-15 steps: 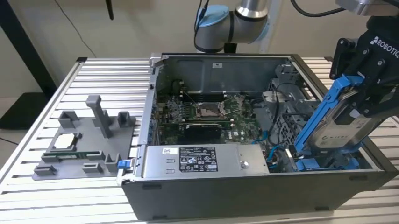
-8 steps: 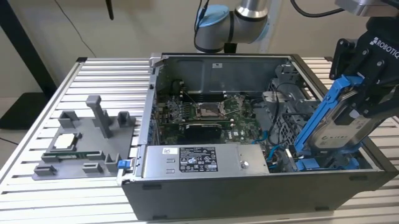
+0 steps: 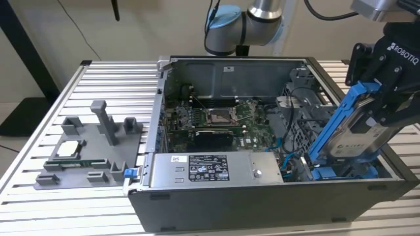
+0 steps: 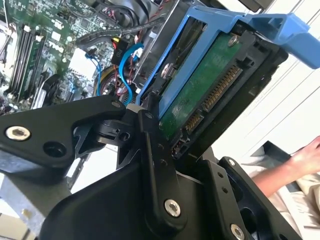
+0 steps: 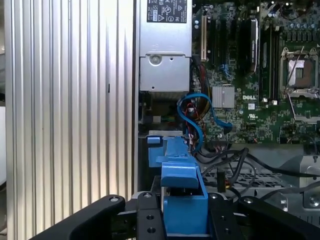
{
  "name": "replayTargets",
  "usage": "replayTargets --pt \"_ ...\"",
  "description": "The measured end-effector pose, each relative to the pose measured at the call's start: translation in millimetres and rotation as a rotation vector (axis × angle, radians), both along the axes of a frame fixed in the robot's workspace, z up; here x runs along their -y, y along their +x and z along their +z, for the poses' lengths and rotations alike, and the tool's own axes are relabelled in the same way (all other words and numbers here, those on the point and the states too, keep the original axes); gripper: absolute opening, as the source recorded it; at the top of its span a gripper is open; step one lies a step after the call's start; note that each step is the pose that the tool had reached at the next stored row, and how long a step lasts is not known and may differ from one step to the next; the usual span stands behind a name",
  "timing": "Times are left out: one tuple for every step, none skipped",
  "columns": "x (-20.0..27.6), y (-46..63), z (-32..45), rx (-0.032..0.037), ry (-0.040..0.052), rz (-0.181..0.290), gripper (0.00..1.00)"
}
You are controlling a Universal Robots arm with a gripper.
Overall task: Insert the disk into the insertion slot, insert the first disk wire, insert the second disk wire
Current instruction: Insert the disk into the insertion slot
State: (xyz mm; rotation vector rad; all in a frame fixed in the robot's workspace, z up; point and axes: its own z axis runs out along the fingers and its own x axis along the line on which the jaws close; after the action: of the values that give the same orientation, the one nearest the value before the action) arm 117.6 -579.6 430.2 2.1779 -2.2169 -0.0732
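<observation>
My tool [image 3: 379,105] pinches the disk [image 3: 351,140] by its blue carrier. Wrist pointing down, disk about upright above the open computer case [image 3: 262,206], lower end near the insertion slot [image 3: 341,173] inside the case.

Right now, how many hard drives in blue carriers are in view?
1. The disk, clamped in the hand, hangs about upright over the insertion slot at the exterior view's right end of the case. Others could be hidden inside the case.
</observation>
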Motion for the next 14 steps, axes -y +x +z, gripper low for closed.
replayTargets --pt "0.0 0.0 -0.6 0.0000 0.0011 0.000 0.00" --pt "0.0 0.0 -1.2 0.0000 0.0024 0.000 0.00" --pt "0.0 0.1 -1.8 0.0000 0.0037 0.000 0.00" --pt "0.0 0.2 -2.6 0.0000 0.0054 0.000 0.00" --pt "0.0 0.3 -3.5 0.0000 0.0073 0.000 0.00" --pt "0.0 0.5 -4.5 0.0000 0.0093 0.000 0.00" --pt "0.0 0.7 -5.5 0.0000 0.0113 0.000 0.00" --pt "0.0 0.9 -6.8 0.0000 0.0133 0.000 0.00" --pt "0.0 1.2 -8.1 0.0000 0.0149 0.000 0.00" --pt "0.0 1.5 -9.2 0.0000 0.0163 0.000 0.00" --pt "0.0 2.0 -10.4 0.0000 0.0177 0.001 0.00" --pt "0.0 2.8 -11.6 0.0000 0.0188 0.001 0.00" --pt "0.0 3.6 -12.7 0.0000 0.0198 0.001 0.00" --pt "0.0 4.4 -13.9 0.0000 0.0206 0.001 0.00"
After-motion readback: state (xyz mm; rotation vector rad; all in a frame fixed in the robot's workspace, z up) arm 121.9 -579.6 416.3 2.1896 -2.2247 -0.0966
